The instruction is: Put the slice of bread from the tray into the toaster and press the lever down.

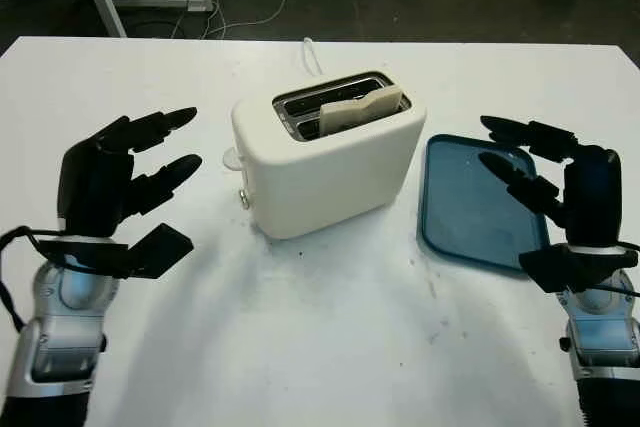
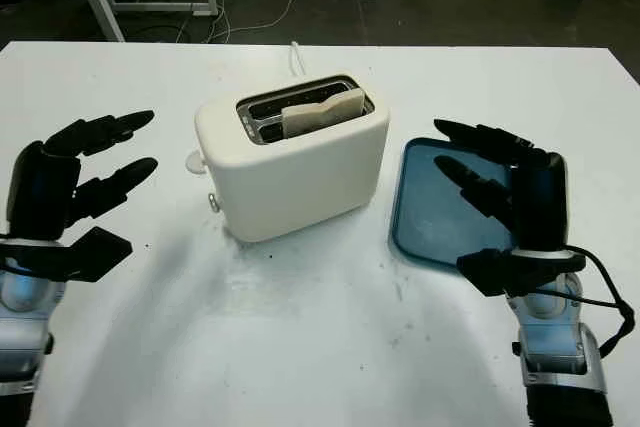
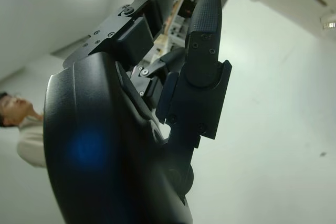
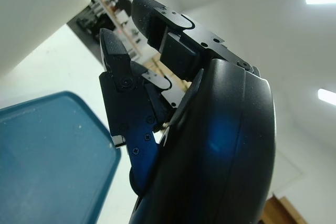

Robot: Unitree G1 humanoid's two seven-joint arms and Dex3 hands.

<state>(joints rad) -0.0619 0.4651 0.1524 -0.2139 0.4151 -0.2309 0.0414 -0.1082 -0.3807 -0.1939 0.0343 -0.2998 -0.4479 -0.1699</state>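
Bread: the slice of bread sits in the toaster's near slot, a pale, flat piece leaning at a tilt, its top edge poking above the rim.
Toaster: the toaster is a cream, smooth-shelled box with rounded corners and two dark metal-lined slots on top, standing mid-table.
Lever: the lever, a small rounded white tab, juts from the toaster's left end; a little metal knob sits below it.
Cord: a white cord runs off behind the toaster.
Tray: the tray is a flat teal rectangle with rounded corners and a low rim, lying just right of the toaster.
Left hand: the left hand, black and hard-shelled, hovers left of the toaster, holding nothing, fingers extended toward it.
Right hand: the right hand hangs over the tray's right side, likewise holding nothing, fingers extended.
Table: the table is matte white, faintly scuffed in front.
Background: a person shows in the left wrist view.
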